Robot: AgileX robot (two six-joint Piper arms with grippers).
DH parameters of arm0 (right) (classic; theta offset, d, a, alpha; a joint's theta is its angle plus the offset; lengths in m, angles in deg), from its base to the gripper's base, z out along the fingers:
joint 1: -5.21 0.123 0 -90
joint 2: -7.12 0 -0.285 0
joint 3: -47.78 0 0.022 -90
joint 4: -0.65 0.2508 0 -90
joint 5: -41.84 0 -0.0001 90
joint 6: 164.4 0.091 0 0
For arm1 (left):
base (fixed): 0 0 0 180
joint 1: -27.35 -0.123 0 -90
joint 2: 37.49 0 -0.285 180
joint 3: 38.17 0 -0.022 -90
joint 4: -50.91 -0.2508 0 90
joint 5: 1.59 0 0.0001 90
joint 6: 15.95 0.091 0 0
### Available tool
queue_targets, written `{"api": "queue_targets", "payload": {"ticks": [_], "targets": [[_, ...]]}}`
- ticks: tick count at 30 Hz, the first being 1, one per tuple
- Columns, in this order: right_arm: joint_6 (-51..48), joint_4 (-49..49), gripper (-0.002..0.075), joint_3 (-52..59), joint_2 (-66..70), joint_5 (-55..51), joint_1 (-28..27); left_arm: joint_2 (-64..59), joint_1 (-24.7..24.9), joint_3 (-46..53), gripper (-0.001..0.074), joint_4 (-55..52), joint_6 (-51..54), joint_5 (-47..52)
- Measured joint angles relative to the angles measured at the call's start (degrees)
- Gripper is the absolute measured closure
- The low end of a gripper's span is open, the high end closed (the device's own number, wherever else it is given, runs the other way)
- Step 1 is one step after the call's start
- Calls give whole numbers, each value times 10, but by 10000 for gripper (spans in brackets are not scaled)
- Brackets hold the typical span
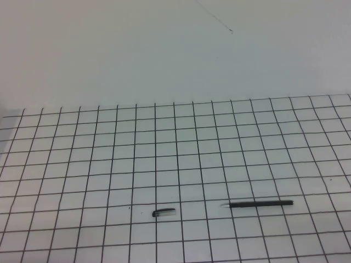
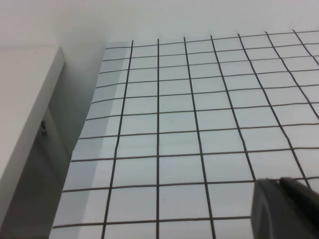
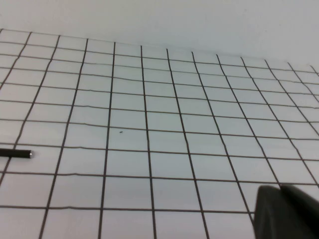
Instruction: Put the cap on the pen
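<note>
Nearest you, the cap (image 1: 163, 212) and the pen (image 1: 258, 204) lie apart on the grid mat (image 1: 82, 164), tip facing the cap, so each arm gets one. Left gripper (image 2: 286, 206) and right gripper (image 3: 286, 211) hover closed, holding nothing.

Pen (image 1: 260, 204) lies flat on my gridded table (image 1: 164, 153), near edge, right of centre | cap (image 1: 163, 212) left of it, well apart | pen tip points toward cap | my left gripper (image 2: 286, 209) and right gripper (image 3: 289, 211) hang above the table
</note>
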Motion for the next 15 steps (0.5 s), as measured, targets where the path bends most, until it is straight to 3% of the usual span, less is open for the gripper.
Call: {"api": "queue_targets", "payload": {"ticks": [15], "targets": [[-3, -27, 729, 0, 0, 0, 0, 0, 0, 0, 735, -13, 0, -10]]}}
